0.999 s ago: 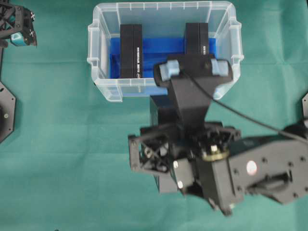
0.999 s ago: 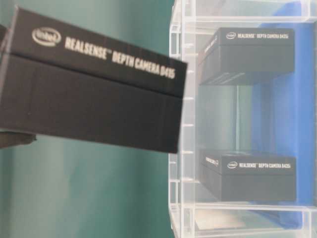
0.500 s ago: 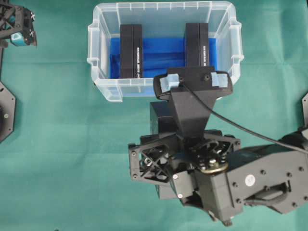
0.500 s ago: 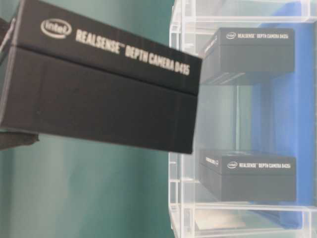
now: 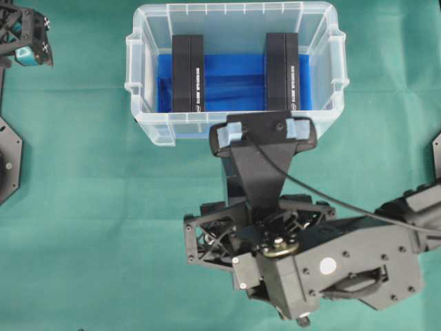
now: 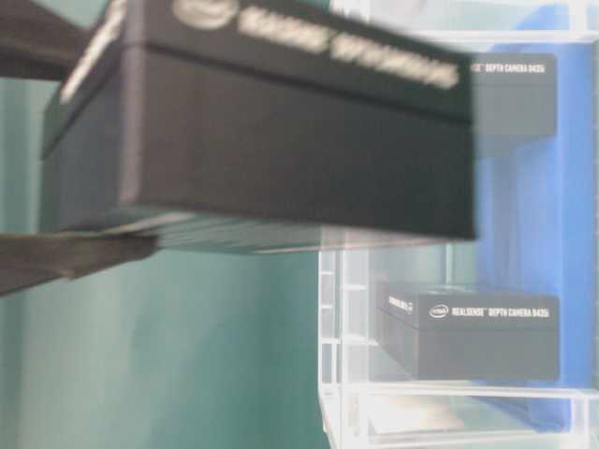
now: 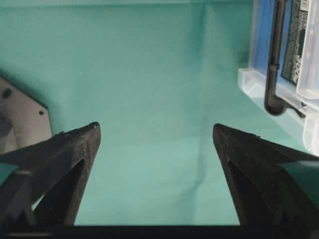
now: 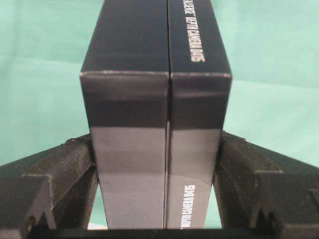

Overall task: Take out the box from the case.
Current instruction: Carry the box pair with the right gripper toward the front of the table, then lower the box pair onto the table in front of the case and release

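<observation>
Right claw (image 8: 157,219) clamped on black box (image 8: 154,114), outside case (image 5: 148,127); lower level onto green worktop (image 5: 83,227), then release. Left claw (image 7: 157,144) apart, idle.

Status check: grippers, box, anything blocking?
Right gripper shut on box, outside the case. Left gripper open, parked aside. Two boxes in the case. Nothing blocking.

Three black boxes: two (image 5: 188,73) (image 5: 282,72) standing inside the one clear case (image 5: 234,21), and a third (image 8: 157,114), labelled D415 rather than D435i, outside it.
</observation>
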Robot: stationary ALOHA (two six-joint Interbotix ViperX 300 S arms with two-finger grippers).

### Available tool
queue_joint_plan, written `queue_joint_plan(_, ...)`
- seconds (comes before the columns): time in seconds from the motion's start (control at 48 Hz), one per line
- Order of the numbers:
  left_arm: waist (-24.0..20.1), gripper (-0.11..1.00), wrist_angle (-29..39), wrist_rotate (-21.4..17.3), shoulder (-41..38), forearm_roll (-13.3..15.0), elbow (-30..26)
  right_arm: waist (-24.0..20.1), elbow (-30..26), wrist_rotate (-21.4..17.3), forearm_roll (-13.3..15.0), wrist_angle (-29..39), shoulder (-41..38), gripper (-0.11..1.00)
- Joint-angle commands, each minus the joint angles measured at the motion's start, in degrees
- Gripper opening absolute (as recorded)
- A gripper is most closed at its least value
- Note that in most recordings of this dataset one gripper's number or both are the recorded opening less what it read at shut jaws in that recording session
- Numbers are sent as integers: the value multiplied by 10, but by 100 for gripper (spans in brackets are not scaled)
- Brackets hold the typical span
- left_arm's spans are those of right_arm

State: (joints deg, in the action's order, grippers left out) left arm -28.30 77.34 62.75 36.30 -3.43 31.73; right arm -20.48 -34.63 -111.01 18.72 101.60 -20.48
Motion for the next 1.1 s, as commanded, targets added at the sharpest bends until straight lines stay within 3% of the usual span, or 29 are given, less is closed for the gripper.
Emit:
queue_joint_plan(0.0, 0, 99, -2, -1, 4, -2, -6, 0, 8, -1, -5, -12, 14, 68)
queue_joint_plan(0.458, 1, 99, 1, -3, 3, -2, -6, 15, 163, -28, -64, -185, 14, 67)
queue_joint_plan(0.75, 2, 99, 0, -3, 3, -2, -5, 25, 244, -45, -69, -272, 13, 68)
queue_joint_plan(1.083, 2, 99, 0, -2, 3, -2, -5, 37, 291, -45, -77, -330, 12, 68)
